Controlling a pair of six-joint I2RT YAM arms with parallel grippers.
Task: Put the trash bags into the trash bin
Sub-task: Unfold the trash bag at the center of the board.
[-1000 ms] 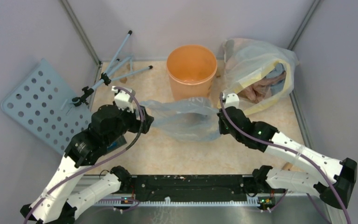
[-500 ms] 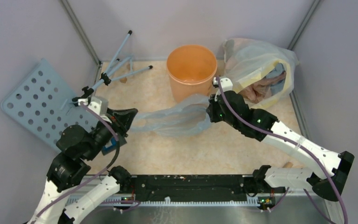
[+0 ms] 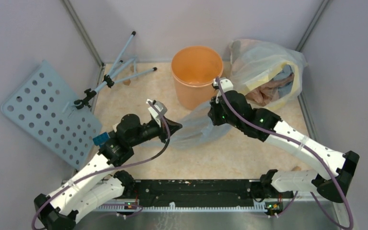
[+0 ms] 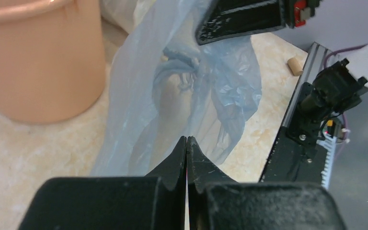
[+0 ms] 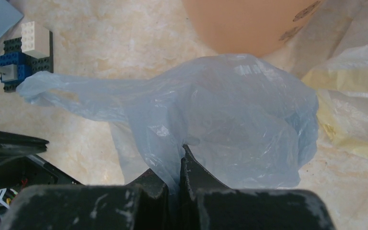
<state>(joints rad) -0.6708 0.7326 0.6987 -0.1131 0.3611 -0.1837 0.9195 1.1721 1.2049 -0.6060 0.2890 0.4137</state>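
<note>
The trash bag (image 3: 195,128) is thin grey-blue plastic. It hangs from my right gripper (image 3: 214,114) and trails onto the table just in front of the orange trash bin (image 3: 196,67). In the right wrist view my right gripper (image 5: 181,154) is shut, with a fold of the bag (image 5: 230,115) pinched between its fingers. The bin (image 5: 249,24) stands close behind. My left gripper (image 3: 176,127) points at the bag's left edge. In the left wrist view my left gripper (image 4: 187,140) is shut tip to tip with no plastic between its fingers. The bag (image 4: 172,86) lies just beyond them, right of the bin (image 4: 38,62).
A big clear bag with yellow edges (image 3: 263,72) holding cloth sits right of the bin. A folded tripod (image 3: 120,72) and a perforated blue plate (image 3: 43,110) lie at the left wall. Toy bricks (image 5: 24,57) lie past the bag's loose end. A cork (image 4: 294,66) rests near the base rail.
My left gripper drew back to the left, shut, then came forward to the bag's left edge. My right gripper carried the bag up and left toward the bin.
</note>
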